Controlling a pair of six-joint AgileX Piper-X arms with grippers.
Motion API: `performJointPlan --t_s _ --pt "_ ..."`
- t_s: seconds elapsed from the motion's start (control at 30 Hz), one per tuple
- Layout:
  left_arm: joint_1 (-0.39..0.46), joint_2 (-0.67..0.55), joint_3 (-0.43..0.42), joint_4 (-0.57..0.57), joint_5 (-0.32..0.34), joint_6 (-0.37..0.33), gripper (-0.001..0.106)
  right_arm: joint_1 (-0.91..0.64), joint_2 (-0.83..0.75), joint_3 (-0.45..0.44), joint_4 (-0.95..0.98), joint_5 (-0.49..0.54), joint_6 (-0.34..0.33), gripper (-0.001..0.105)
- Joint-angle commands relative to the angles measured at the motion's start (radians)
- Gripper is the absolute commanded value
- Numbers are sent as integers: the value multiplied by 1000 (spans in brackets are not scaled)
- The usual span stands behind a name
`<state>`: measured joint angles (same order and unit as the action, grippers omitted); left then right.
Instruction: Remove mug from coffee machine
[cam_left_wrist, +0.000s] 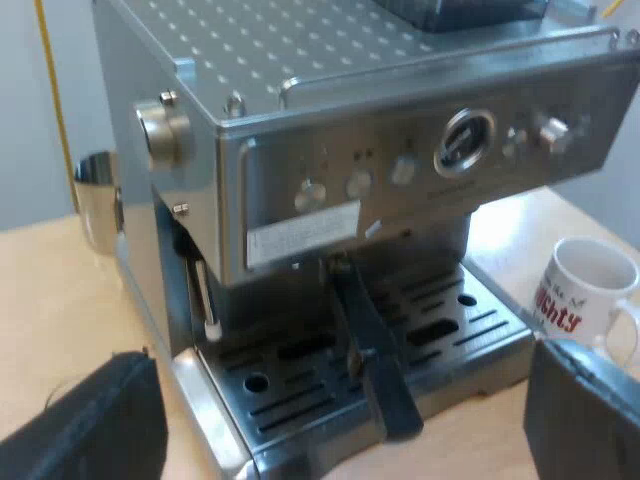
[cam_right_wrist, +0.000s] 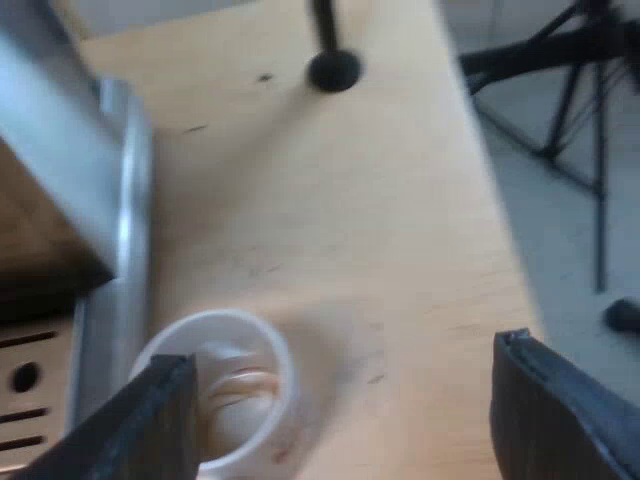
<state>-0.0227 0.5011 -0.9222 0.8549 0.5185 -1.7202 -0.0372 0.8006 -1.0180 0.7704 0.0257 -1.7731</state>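
Note:
A white mug (cam_left_wrist: 585, 290) with red lettering stands on the wooden table beside the espresso machine's (cam_left_wrist: 340, 170) drip tray (cam_left_wrist: 450, 330). The holder's dark handle (cam_left_wrist: 375, 370) sticks out from the machine's front over the tray. My left gripper (cam_left_wrist: 340, 400) is open, facing the machine's front, with nothing between its fingers. From above, the mug (cam_right_wrist: 240, 385) sits on the table next to the tray's edge (cam_right_wrist: 110, 300). My right gripper (cam_right_wrist: 345, 400) is open above it, one finger (cam_right_wrist: 150, 425) over the mug's rim on the machine side, the other finger (cam_right_wrist: 560, 410) far off near the table edge.
A steel jug (cam_left_wrist: 97, 200) stands by the machine's side. A black round foot with a post (cam_right_wrist: 333, 68) rests on the table beyond the mug. Dark tripod legs (cam_right_wrist: 560, 90) stand on the floor past the table edge (cam_right_wrist: 500, 250).

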Motion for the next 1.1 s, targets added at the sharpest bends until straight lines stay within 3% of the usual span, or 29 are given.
performJointPlan --t_s 0.03,0.2,0.3,0.37,0.47,0.73,1.1 --pt "3 -7 -5 17 -9 5 87 -9 -61 -5 42 7 -68 63" --pt "3 -35 -5 42 -18 5 87 -8 -182 38 67 19 -93 63" --pt "3 -81 -5 86 -61 5 87 -8 -279 85 88 21 -93 63" --pt "3 -110 -5 121 -129 5 87 -8 -356 117 88 21 -93 63" --pt "3 -171 -5 176 -286 5 87 -8 -452 152 88 23 -93 63" --pt "3 -291 -5 243 -458 5 87 -8 -670 227 95 46 -93 63" --pt "3 -462 -5 381 -469 5 87 -8 -846 241 343 46 -87 63"
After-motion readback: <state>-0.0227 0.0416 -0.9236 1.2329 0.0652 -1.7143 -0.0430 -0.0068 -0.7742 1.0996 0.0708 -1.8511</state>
